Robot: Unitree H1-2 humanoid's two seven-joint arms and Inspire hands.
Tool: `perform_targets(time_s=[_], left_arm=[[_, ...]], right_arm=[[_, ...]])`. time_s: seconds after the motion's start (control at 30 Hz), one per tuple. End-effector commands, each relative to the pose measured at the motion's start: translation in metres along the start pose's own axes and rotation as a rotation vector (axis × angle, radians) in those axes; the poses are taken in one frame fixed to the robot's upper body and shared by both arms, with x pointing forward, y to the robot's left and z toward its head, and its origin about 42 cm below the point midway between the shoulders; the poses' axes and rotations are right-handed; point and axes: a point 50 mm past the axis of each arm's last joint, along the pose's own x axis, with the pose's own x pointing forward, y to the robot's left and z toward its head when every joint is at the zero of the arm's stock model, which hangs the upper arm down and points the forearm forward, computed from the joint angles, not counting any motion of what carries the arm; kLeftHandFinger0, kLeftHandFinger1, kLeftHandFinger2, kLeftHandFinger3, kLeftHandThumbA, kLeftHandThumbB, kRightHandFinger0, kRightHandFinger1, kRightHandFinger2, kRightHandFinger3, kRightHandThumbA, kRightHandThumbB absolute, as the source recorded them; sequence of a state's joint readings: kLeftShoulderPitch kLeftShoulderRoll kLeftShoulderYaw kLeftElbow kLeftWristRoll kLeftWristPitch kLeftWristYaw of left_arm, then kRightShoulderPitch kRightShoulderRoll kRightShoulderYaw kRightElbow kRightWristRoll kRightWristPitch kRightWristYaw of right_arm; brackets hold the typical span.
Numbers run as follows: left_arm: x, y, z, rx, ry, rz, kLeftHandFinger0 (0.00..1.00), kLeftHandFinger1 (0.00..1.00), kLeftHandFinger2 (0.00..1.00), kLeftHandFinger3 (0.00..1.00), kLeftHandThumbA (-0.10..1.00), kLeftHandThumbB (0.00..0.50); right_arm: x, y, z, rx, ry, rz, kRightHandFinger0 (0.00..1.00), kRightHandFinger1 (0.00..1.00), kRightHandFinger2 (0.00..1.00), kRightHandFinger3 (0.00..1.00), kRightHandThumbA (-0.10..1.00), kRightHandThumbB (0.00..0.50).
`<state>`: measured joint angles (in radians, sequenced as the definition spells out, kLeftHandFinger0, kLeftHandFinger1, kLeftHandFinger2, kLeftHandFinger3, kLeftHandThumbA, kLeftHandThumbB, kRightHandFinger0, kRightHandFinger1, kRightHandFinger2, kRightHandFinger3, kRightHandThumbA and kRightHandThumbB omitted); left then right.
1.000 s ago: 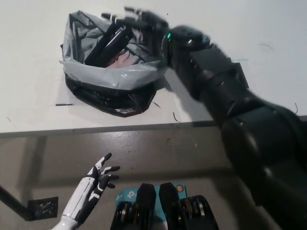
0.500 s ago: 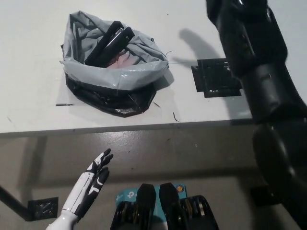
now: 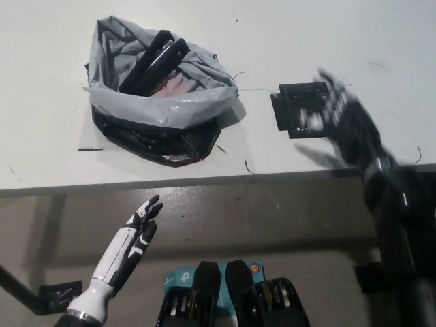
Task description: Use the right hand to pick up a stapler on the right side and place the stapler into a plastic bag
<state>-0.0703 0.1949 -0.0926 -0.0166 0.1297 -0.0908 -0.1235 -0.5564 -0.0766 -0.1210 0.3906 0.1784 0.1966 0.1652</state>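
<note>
Now, stapler (image 3: pixel 155 58) in plastic bag (image 3: pixel 163 112), right hand (image 3: pixel 349 126) spread, empty

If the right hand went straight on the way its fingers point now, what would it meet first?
Probably nothing near, passing above the black square pad on the table: the right hand, blurred, points up and to picture left, reaching over that pad's edge. It is raised off the table, though its height above it is unclear; the plastic bag lies off to picture left.
</note>
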Motion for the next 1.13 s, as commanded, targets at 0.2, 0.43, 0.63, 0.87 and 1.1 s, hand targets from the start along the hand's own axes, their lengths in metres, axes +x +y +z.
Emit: perform_targets(time_s=[0.2,0.43,0.63,0.87,1.1], left_arm=[[0.042,0.038,0.034,-0.096,-0.174,0.093,1.00,1.00,1.00,1.00,1.00,0.251],[0.033,0.037,0.032,-0.094,-0.165,0.081,1.00,1.00,1.00,1.00,1.00,0.241],[0.023,0.035,0.028,-0.102,-0.153,0.071,1.00,1.00,1.00,1.00,1.00,0.232],[0.008,0.029,0.015,-0.095,-0.113,0.058,1.00,1.00,1.00,1.00,1.00,0.247],[-0.027,0.014,-0.004,-0.121,-0.037,0.047,1.00,1.00,1.00,1.00,1.00,0.257]], right_arm=[[-0.232,0.090,0.091,-0.472,-1.128,-0.005,1.00,1.00,1.00,1.00,1.00,0.299],[-0.199,0.069,0.041,-0.599,-0.972,-0.129,1.00,1.00,1.00,1.00,1.00,0.225],[-0.177,0.039,-0.009,-0.641,-0.747,-0.149,1.00,1.00,1.00,1.00,1.00,0.311],[-0.179,0.020,-0.074,-0.665,-0.504,-0.132,1.00,1.00,1.00,1.00,0.99,0.290],[-0.207,0.021,-0.110,-0.666,-0.388,-0.108,1.00,1.00,1.00,1.00,1.00,0.311]])
